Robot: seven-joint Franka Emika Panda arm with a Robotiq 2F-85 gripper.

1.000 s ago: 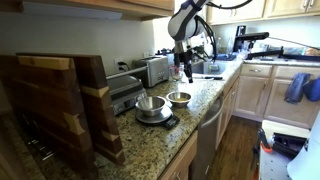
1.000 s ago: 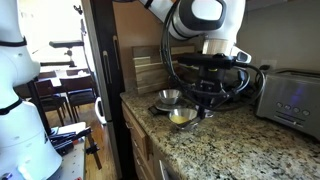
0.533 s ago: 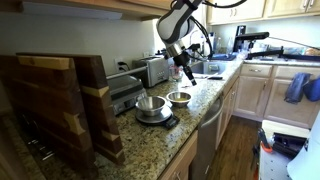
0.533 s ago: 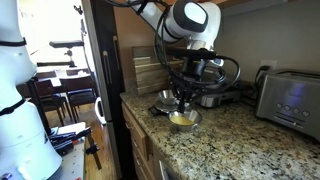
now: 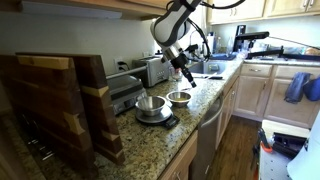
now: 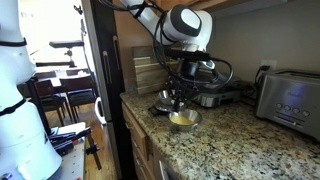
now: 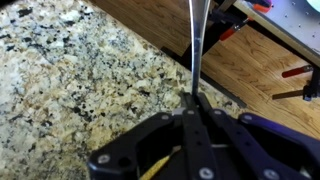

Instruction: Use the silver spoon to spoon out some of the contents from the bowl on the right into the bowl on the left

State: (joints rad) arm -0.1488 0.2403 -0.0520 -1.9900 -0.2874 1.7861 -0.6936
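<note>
My gripper (image 5: 179, 65) is shut on the silver spoon (image 5: 187, 76) and holds it tilted in the air, above and behind the bowls. In the wrist view the jaws (image 7: 195, 99) pinch the thin spoon handle (image 7: 196, 40) over the granite counter edge. Two metal bowls stand on the counter. One (image 5: 150, 104) rests on a black scale and the other (image 5: 179, 98) sits next to it. In an exterior view the nearer bowl (image 6: 182, 119) holds yellowish contents, the farther bowl (image 6: 167, 98) stands behind it, and my gripper (image 6: 181, 95) hangs just above them.
A toaster (image 5: 154, 70) and a dark appliance (image 5: 124, 92) stand by the wall behind the bowls. Wooden cutting boards (image 5: 60, 105) lean at the near end. The counter edge (image 5: 205, 115) drops to a wooden floor. A silver toaster (image 6: 292, 98) stands on the counter.
My arm has swung over toward the bowls and tilted. The spoon now points down at an angle. The bowls have not moved.
</note>
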